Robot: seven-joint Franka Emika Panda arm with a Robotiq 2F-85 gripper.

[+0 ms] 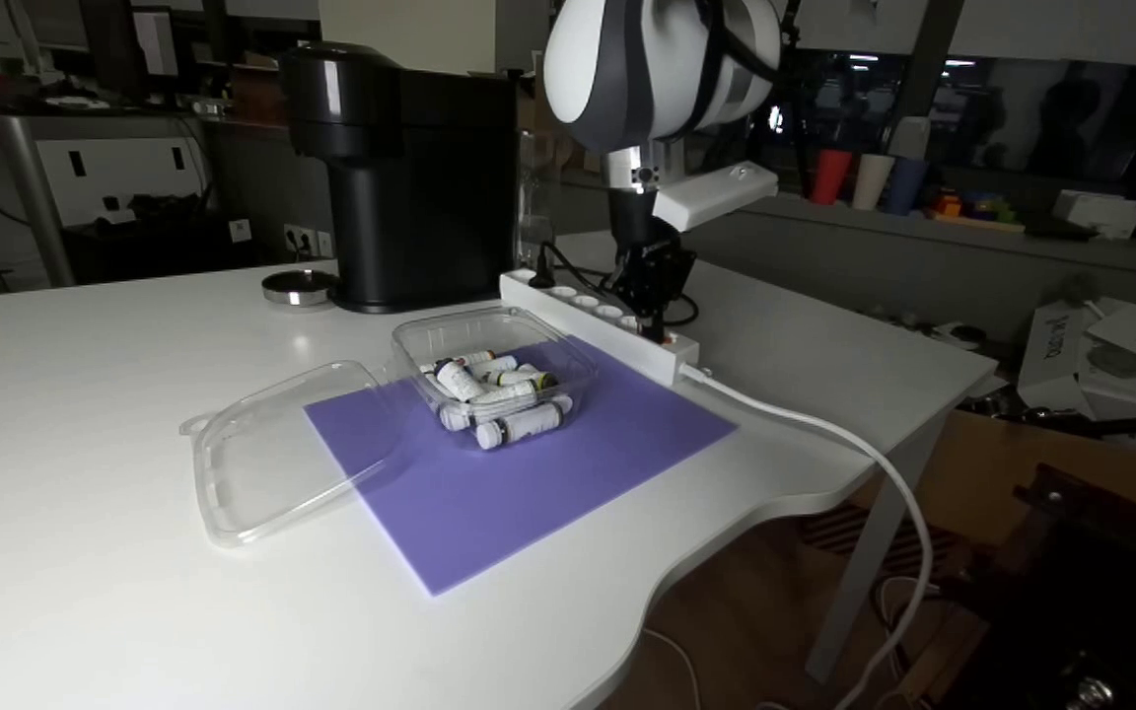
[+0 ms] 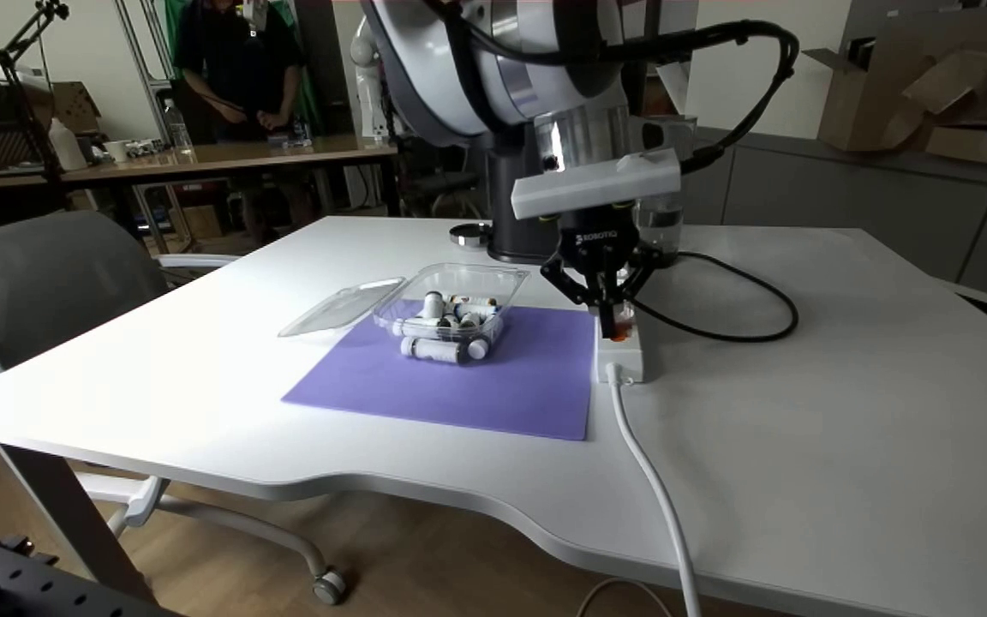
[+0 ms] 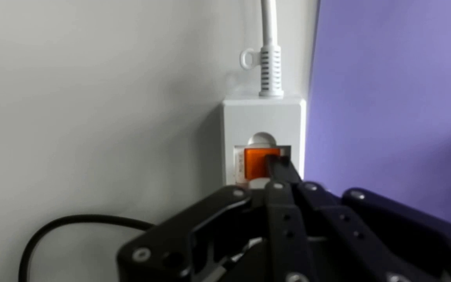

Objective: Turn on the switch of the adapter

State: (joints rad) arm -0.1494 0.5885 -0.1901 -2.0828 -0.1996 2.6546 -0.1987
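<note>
At the end of the adapter (image 3: 264, 121) where its white cable (image 3: 269, 23) goes in, you have the gripper (image 3: 278, 158) pointing down at the orange switch (image 3: 253, 164). Its fingers (image 3: 277, 169) are drawn together with nothing visible between them, and that makes sense: this step seems to call for a push, not a grasp, and paired tips make a single narrow prod. In the wrist view they overlap the part of the switch nearer the purple mat (image 3: 390, 98) rather than its middle; if the switch rocks, that off-centre spot may be chosen to tip it. Whether you are touching or pressing it cannot be told here, nor whether it is on.

The adapter lies flat on the table (image 2: 845, 446), just beside the mat's edge, with its switch facing up, so a straight downward press looks right. In an exterior view, a black plug (image 1: 541, 273) stands in its far end, perhaps to feed the nearby coffee machine (image 1: 430, 187). You see nothing clamping the adapter, so a slanted push could slide it. The transparent tub (image 2: 485, 278) of vials (image 1: 458, 381) rests on the mat, well apart from your gripper, so it should not matter to this press.
</note>
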